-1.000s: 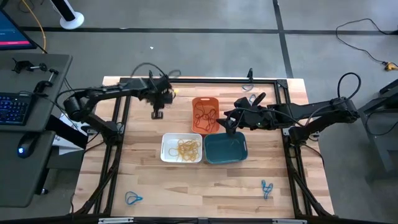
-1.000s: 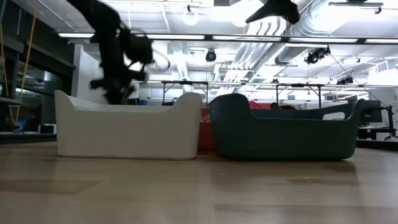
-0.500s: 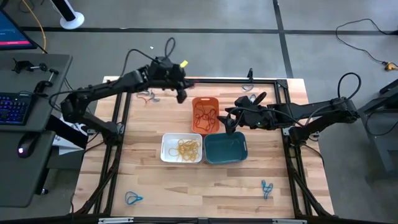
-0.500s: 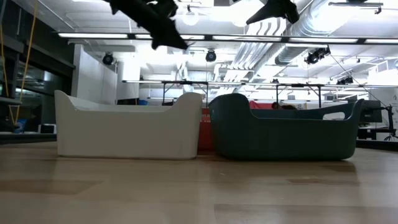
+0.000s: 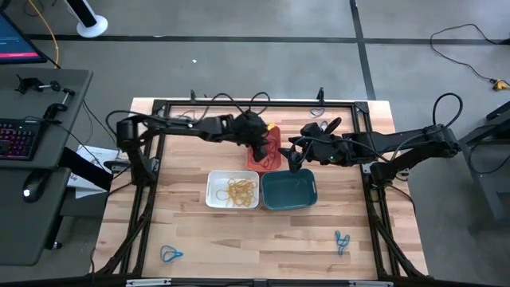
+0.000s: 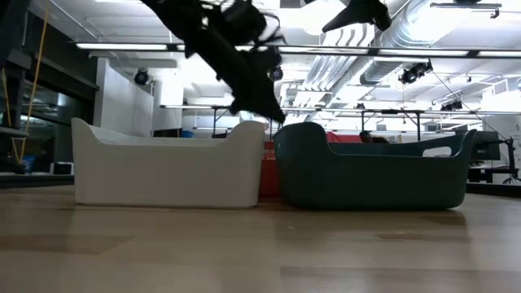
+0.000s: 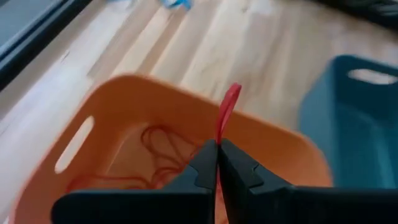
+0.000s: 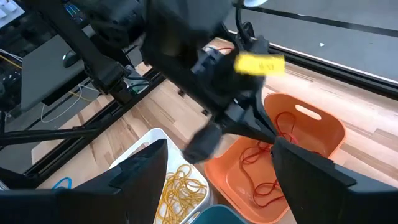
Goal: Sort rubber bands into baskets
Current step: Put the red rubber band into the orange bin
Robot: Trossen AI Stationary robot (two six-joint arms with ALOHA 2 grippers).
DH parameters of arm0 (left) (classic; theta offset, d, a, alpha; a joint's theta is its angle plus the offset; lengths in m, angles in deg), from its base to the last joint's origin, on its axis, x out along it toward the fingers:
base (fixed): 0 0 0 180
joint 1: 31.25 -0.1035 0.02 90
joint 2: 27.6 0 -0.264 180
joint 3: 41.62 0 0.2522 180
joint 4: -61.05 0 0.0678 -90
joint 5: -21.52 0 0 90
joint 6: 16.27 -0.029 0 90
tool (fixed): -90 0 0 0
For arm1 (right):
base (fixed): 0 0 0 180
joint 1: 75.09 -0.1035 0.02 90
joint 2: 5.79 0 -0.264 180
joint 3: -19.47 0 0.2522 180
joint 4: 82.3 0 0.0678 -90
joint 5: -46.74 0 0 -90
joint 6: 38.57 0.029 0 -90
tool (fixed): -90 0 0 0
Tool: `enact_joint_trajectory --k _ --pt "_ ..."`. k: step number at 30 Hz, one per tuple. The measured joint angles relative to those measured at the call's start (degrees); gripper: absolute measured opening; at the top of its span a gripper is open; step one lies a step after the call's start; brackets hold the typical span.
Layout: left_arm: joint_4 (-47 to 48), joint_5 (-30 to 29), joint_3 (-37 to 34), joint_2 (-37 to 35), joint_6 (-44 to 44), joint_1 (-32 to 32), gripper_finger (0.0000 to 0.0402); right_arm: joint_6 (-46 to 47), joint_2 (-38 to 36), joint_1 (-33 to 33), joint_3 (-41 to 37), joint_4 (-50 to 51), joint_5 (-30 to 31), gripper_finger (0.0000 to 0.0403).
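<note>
Three baskets sit mid-table: orange-red (image 5: 273, 159), white (image 5: 210, 191) holding yellow bands (image 5: 239, 190), and teal (image 5: 315, 191). My left gripper (image 5: 261, 147) hangs over the orange-red basket (image 7: 124, 87), shut on a red rubber band (image 7: 227, 112). Several red bands (image 7: 161, 140) lie in that basket. My right gripper (image 5: 296, 155) hovers open and empty above the gap between the orange-red and teal baskets, its fingers wide apart in the right wrist view (image 8: 217, 186). My left gripper (image 7: 217, 149) pinches the red rubber band between its two fingertips, on the part just past the tips (image 7: 219, 134). The flattened loop end (image 7: 230, 99) sticks out beyond them. The fingers slant down from the table's left. The band is held clear above the orange-red basket.
Blue bands lie on the table near the front left (image 5: 170, 254) and front right (image 5: 342, 241). A dark frame (image 5: 255, 102) runs round the table's edge. In the low view the white basket (image 6: 163, 171) and teal basket (image 6: 374, 175) stand side by side.
My left gripper has risen from above the table just left of the orange-red basket and swung toward the table's right, ending low over the orange-red basket.
</note>
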Motion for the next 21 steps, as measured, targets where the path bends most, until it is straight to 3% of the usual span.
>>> enact_joint_trajectory --k 6,13,16,21 --pt "0.99 -2.54 0.11 1.33 0.97 0.12 0.0024 -0.08 0.0 -0.04 0.0 -0.01 -0.01 0.0275" --pt "4.98 -2.52 0.21 -0.45 0.8 -0.42 0.0095 -0.13 0.0 0.95 0.0 -0.08 -0.96 0.0275" --pt "12.37 -4.23 1.52 -0.61 0.25 -0.5 0.0131 -0.17 0.0 1.68 0.0 -0.12 -2.38 0.0275" --pt "35.48 -10.35 4.53 -1.64 1.11 -4.69 0.0177 -2.55 0.0 3.24 0.0 -0.3 -5.85 0.0275"
